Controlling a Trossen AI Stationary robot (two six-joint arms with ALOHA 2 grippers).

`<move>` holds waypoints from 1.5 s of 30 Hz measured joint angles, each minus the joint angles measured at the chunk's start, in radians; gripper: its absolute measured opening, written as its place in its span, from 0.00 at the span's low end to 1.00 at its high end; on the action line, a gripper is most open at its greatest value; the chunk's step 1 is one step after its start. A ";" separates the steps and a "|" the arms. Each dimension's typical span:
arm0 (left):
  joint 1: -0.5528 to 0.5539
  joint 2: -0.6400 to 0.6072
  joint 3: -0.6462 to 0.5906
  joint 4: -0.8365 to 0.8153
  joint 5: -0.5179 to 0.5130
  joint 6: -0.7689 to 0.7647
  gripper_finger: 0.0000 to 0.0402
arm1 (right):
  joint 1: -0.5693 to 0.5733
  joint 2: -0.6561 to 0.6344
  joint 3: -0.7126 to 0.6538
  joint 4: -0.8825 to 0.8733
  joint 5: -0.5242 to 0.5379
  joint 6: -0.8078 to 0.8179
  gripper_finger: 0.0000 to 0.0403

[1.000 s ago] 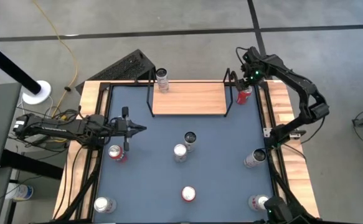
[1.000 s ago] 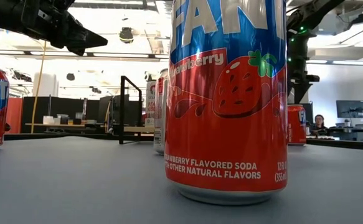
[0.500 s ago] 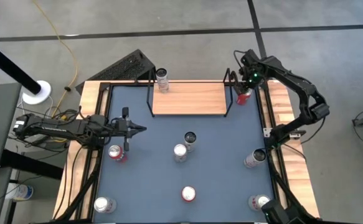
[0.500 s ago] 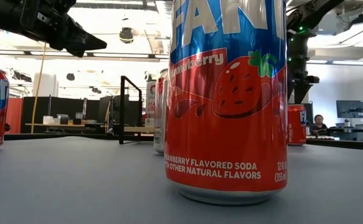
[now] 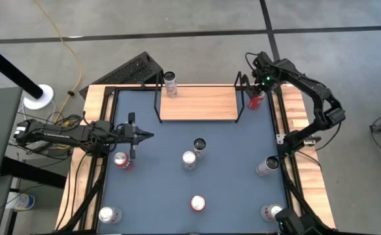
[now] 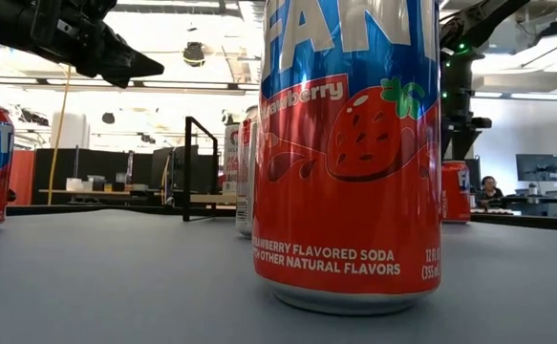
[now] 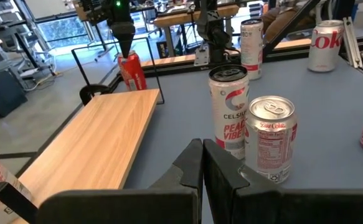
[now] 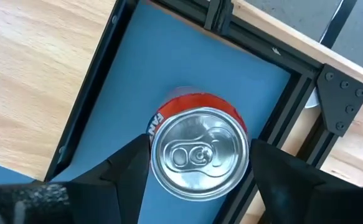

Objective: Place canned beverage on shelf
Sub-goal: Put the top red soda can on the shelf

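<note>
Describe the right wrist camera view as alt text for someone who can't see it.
Looking straight down, the right gripper has its two dark fingers on either side of a red soda can with a silver top, standing on the blue table mat. The light-wood shelf with its black wire frame lies beside the can, and the black table frame borders the other side.

The high view looks straight down on the whole table (image 5: 177, 189), the low view sits at tabletop height (close behind a strawberry soda can (image 6: 350, 153)), and both show the shelf (image 5: 198, 103).
</note>
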 joint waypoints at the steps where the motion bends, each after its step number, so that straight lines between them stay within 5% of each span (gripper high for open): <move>1: 0.000 0.000 0.000 0.000 0.000 0.000 0.00 | 0.000 0.000 0.000 -0.006 0.000 -0.004 0.66; 20: 0.000 0.000 0.000 -0.020 0.000 -0.012 0.00 | -0.011 0.039 -0.024 0.015 0.001 -0.014 0.65; 30: 0.000 0.000 0.000 -0.020 0.000 -0.019 0.00 | -0.012 0.038 -0.025 0.023 0.000 -0.015 0.47; 35: 0.000 0.000 0.000 -0.020 0.000 -0.027 0.00 | -0.012 0.022 -0.025 0.030 -0.006 -0.016 0.46; 45: 0.000 0.000 0.000 -0.020 0.000 -0.023 0.00 | 0.007 -0.001 0.107 -0.083 0.008 0.011 0.46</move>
